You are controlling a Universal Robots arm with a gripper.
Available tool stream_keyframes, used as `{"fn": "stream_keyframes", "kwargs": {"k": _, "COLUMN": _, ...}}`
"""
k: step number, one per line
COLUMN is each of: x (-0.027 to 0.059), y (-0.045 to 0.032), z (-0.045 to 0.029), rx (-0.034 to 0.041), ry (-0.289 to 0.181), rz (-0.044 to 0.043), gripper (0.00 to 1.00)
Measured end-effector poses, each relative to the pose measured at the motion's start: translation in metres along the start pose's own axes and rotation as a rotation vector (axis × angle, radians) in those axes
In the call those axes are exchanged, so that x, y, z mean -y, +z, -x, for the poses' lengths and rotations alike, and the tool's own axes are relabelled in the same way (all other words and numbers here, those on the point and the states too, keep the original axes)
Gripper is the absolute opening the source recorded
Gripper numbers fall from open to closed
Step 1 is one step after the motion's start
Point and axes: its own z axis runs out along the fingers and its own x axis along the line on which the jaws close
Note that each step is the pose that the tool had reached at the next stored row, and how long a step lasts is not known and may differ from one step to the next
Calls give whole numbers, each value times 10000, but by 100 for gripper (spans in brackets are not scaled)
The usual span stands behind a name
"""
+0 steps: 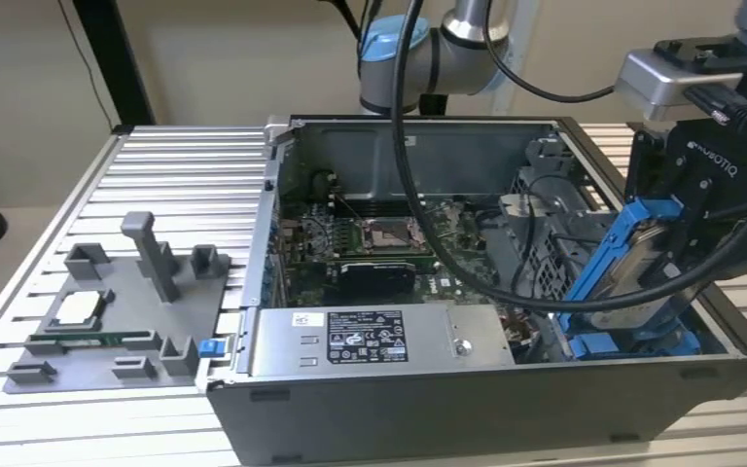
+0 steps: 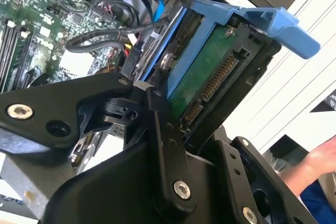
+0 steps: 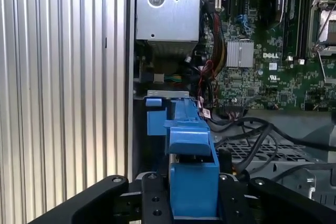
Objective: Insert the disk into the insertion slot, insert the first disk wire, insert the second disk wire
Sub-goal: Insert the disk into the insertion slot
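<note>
Pincer (image 1: pixel 669 261) clamped on the disk (image 1: pixel 618 255), which sits tilted at 4 o'clock of the case (image 1: pixel 478 399) in the exterior view, lower end near the insertion slot (image 1: pixel 633 342); likely rigid, dense, shock-sensitive, so grip mid-body, clear of the connector edge (image 2: pixel 215 85).

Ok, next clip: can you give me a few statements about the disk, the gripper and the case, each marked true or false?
1. The gripper is shut on the disk. True.
2. The disk lies flat, fully seated. False: it is held tilted over the insertion slot, partly above the case.
3. The case is open, its motherboard showing. True.
4. The power-supply box sits outside the case. False: it is inside, along the case wall nearest the exterior camera.
</note>
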Motion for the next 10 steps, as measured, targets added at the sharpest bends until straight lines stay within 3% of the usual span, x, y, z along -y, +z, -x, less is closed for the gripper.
{"fn": "stream_keyframes", "kwargs": {"k": 7, "x": 0, "y": 126, "z": 1, "rx": -1, "ry": -2, "rz": 0, "gripper": 0}}
{"fn": "stream_keyframes", "kwargs": {"k": 10, "x": 0, "y": 139, "z": 1, "rx": -2, "ry": -1, "rz": 0, "gripper": 0}}
